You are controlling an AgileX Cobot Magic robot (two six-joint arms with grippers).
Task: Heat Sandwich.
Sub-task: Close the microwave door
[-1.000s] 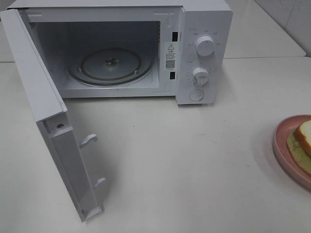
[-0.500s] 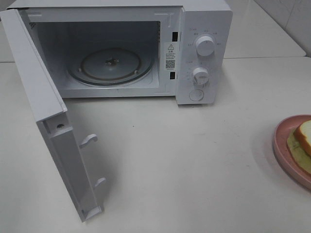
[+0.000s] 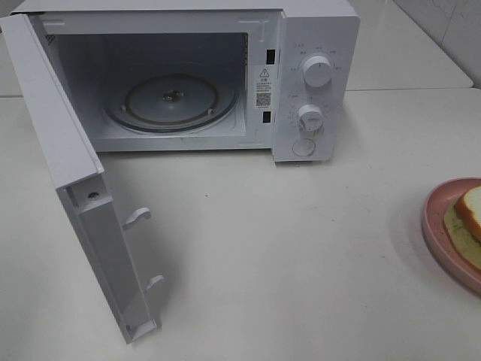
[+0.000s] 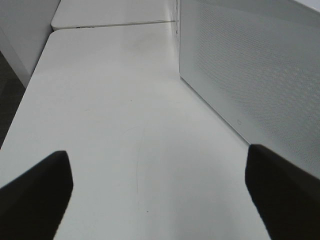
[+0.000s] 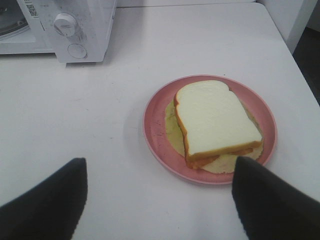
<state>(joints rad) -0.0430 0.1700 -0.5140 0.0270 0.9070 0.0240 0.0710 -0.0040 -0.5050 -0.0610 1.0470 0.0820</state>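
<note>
The sandwich [image 3: 470, 214] lies on a pink plate [image 3: 434, 226] at the table's right edge, half cut off in the high view. In the right wrist view the sandwich [image 5: 215, 120] shows white bread, an orange crust and a yellow-green layer. My right gripper [image 5: 160, 200] hovers open just short of the plate [image 5: 156, 135], nothing between its fingers. The white microwave [image 3: 316, 37] stands at the back with its door [image 3: 52, 120] swung wide and the glass turntable [image 3: 171, 101] bare. My left gripper [image 4: 160, 200] is open over bare table beside the door's outer face [image 4: 250, 65]. Neither arm shows in the high view.
The open door juts toward the front left of the table. Two knobs [image 3: 316, 71] and a round button sit on the microwave's right panel. A second table [image 4: 115, 12] adjoins behind, with dark floor beyond the table's left edge [image 4: 10, 100].
</note>
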